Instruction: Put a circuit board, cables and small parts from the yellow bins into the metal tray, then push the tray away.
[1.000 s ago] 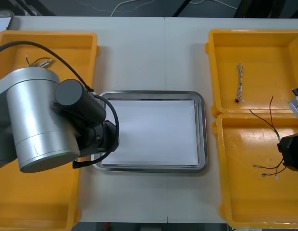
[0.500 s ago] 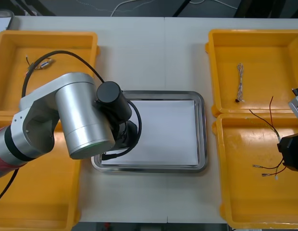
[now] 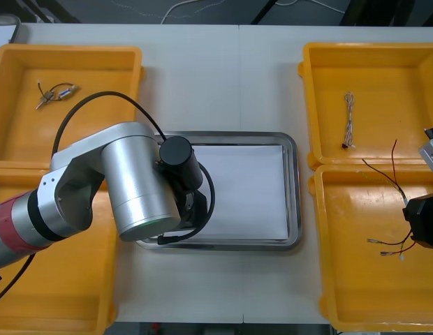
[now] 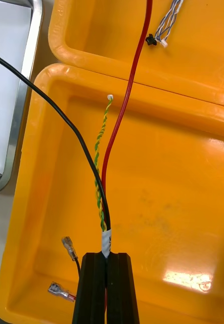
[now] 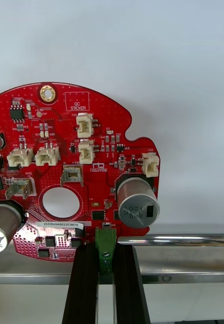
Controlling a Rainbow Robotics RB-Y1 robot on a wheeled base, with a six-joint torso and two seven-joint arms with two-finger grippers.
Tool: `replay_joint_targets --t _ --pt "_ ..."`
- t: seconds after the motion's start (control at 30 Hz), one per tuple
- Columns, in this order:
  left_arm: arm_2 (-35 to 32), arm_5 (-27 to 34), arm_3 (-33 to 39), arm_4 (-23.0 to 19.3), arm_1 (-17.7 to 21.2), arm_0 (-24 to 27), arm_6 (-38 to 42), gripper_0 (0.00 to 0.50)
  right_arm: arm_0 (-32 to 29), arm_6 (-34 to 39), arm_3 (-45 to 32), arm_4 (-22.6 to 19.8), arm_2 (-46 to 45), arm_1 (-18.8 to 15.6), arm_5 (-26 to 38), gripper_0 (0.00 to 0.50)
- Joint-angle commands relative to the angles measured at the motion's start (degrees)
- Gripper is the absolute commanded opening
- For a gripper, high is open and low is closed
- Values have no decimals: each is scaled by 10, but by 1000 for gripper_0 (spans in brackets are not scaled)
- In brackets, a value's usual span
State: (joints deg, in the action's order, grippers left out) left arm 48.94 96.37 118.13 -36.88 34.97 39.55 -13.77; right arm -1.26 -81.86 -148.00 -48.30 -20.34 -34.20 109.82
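We record the left gripper [image 5: 105,263] clamped on the round red circuit board [image 5: 66,172] at the eight o'clock corner of the shiny metal tray [image 3: 292,188], the right gripper [image 4: 107,273] pinching black and red cables [image 4: 103,202] above the four o'clock yellow bin [image 4: 182,202].

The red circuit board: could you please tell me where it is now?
In the left wrist view, the round red circuit board is gripped at its edge by the left pincer, over the white inside of the metal tray, beyond its rim.

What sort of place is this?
Likely an electronics kitting bench: yellow bins with cables flank a metal tray; left gripper holds a circuit board over it, right gripper grips cables above a bin.
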Motion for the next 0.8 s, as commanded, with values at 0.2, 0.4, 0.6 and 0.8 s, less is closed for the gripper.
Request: replay_joint_targets --t 0.2,0.4,0.6,0.8 --pt "26 -29 -33 13 -25 22 -47 0 -5 14 -17 4 6 -18 2 0" --pt "28 -48 -44 13 -32 22 -54 0 -5 14 -17 4 6 -18 2 0" --pt "36 -48 -47 21 -35 21 -55 0 -5 14 -17 4 6 -18 2 0" --pt "47 -48 -52 41 -35 20 -54 178 -5 14 -17 4 6 -18 2 0"
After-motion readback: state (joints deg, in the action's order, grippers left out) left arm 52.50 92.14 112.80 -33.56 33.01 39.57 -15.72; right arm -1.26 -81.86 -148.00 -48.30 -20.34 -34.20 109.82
